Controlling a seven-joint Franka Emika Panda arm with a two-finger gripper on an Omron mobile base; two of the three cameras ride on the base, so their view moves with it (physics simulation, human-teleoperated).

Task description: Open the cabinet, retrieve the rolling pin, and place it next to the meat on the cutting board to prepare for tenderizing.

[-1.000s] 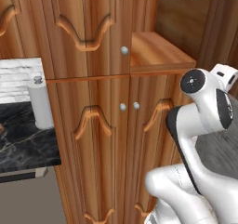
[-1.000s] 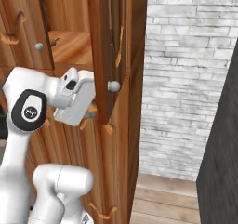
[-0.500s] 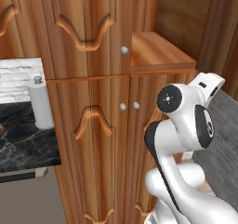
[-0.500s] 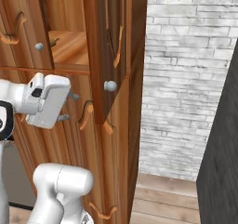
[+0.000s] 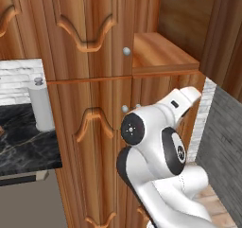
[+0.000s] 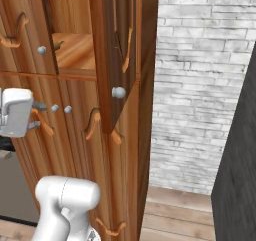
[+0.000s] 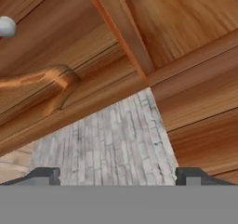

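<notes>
Two upper doors on cabinet [image 5: 90, 28]: left one shut, right one [image 6: 117, 50] swung wide open, edge-on in right base view, round silver knob [image 6: 118, 92] on its near face. Wooden shelf [image 5: 163, 52] exposed inside, end of an object showing on it beside left door. Gripper [image 7: 118, 174] in hand view with fingers spread wide apart, nothing between them, facing open door's underside and pale brick wall [image 6: 200, 85] beyond. White canister [image 5: 40, 105] on dark marble counter [image 5: 23, 146] at far left. Arm [image 5: 160, 146] folded low before lower doors.
</notes>
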